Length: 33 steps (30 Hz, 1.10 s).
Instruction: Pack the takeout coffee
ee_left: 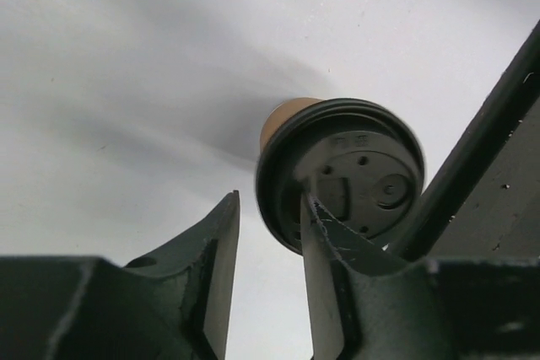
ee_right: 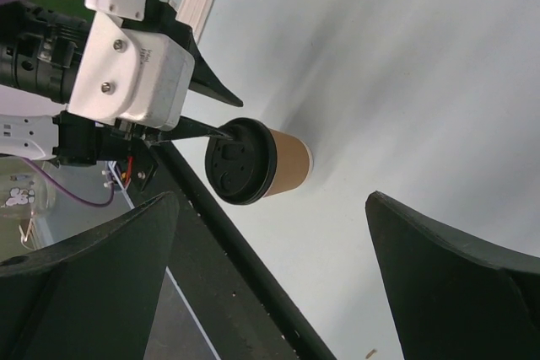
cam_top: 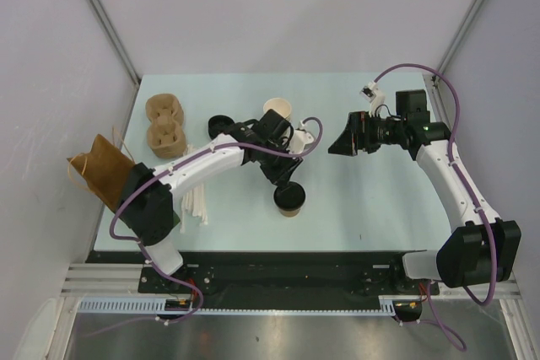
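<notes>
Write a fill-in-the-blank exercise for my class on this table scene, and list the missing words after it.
1. The takeout coffee carries a round plastic lid that is ____ in colour.
2. The right gripper holds nothing, and its jaws stand ____.
3. In the top view, the brown paper bag lies at the ____ edge of the table.

Missing words: black; open; left.

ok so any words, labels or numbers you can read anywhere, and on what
No text can be read in any view.
On the black lid of the coffee cup: a small raised mark near the rim, too blurred to read.
</notes>
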Each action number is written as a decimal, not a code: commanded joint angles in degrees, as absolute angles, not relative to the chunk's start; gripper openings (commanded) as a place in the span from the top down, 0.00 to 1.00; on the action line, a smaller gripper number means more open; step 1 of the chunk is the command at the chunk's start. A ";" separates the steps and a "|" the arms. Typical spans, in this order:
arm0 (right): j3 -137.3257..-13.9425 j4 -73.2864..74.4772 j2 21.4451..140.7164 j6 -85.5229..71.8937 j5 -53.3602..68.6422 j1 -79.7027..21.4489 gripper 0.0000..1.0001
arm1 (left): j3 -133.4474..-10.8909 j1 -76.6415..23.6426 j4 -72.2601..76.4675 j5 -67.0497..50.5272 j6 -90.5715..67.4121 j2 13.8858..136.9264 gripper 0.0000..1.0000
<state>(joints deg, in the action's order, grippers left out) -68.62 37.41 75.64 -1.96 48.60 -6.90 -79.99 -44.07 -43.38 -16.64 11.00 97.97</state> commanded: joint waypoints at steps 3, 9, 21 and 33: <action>-68.82 35.33 74.44 -2.64 50.27 -6.68 0.00 | -84.72 -43.95 -46.05 -17.75 11.51 96.86 0.54; -68.82 35.51 74.53 -2.55 50.53 -6.77 0.00 | -85.60 -43.95 -47.37 -18.46 11.25 95.28 0.48; -65.83 30.68 77.69 -11.67 62.57 -16.59 0.49 | -62.07 -33.22 -21.20 -55.00 -10.34 78.40 0.67; -63.28 28.13 85.69 -13.71 61.97 -27.68 0.71 | -50.45 -33.22 -1.25 -58.89 -25.92 83.23 0.93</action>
<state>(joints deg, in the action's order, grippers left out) -63.72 30.11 84.66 -13.15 61.87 -25.23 -50.54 -33.26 -11.90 -55.90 -20.03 83.07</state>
